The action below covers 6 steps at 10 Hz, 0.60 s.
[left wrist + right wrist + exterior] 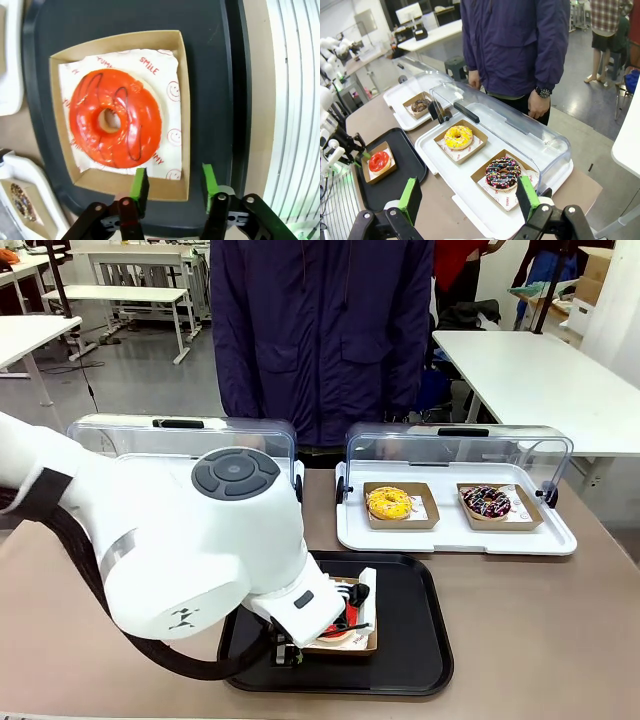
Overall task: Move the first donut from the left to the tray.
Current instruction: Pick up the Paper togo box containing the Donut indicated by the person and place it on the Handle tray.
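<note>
From the front camera I see my left arm [190, 560] bulking over the black tray [410, 650], and its body hides most of what lies beneath; only a sliver of the red donut [337, 632] and a corner of its cardboard holder [362, 642] peek out under the wrist. The left wrist camera gives me what the front one cannot: the red donut [115, 117] sits whole in its brown holder [184, 100] on printed paper, and the holder rests flat on the tray [210, 60]. There the left gripper [175, 185] has its green pads apart, straddling the holder's near wall at one corner, with nothing pinched between them; whether a pad touches the cardboard I cannot tell. The right wrist camera shows the whole layout from the other side: the right gripper [470, 197] hangs wide apart and empty above the table edge, and past it a white tray [470, 200] with its clear lid [520, 130] raised holds a yellow-iced donut [458, 137] and a chocolate sprinkled donut [502, 173]. A second white tray [400, 107] carries a brown donut [420, 105]. In that view the red donut [379, 161] lies on the black tray [405, 170], and a person [520, 45] stands at the far side.
</note>
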Available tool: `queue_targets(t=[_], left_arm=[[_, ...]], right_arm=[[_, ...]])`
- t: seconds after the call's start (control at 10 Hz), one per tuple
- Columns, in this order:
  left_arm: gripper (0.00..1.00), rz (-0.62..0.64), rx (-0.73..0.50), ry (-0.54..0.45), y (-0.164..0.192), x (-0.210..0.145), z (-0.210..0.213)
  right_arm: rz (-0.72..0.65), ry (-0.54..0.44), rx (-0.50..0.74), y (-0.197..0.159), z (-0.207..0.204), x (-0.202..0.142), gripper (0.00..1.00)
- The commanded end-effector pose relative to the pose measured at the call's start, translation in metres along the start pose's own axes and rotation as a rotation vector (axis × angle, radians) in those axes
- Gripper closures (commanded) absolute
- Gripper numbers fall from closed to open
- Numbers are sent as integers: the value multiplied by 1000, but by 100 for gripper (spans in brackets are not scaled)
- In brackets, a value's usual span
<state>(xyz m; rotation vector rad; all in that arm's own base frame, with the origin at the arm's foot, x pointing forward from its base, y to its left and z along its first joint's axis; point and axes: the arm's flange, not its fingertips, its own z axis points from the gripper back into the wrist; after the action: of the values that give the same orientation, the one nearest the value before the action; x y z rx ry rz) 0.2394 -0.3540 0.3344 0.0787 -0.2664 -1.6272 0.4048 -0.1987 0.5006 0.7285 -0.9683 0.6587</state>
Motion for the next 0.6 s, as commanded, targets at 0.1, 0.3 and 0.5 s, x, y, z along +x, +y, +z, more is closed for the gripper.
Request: queue_targets(t=[0.1, 0.3, 0.5], left_arm=[[0, 30, 25, 29, -10, -8, 51], [0, 35, -3, 41, -1, -7, 64], [0, 18, -15, 40, 1, -11, 67]], right_arm=[[12, -20, 1, 2, -2, 0, 0], [12, -20, 1, 2, -2, 0, 0], [12, -20, 1, 2, -2, 0, 0]])
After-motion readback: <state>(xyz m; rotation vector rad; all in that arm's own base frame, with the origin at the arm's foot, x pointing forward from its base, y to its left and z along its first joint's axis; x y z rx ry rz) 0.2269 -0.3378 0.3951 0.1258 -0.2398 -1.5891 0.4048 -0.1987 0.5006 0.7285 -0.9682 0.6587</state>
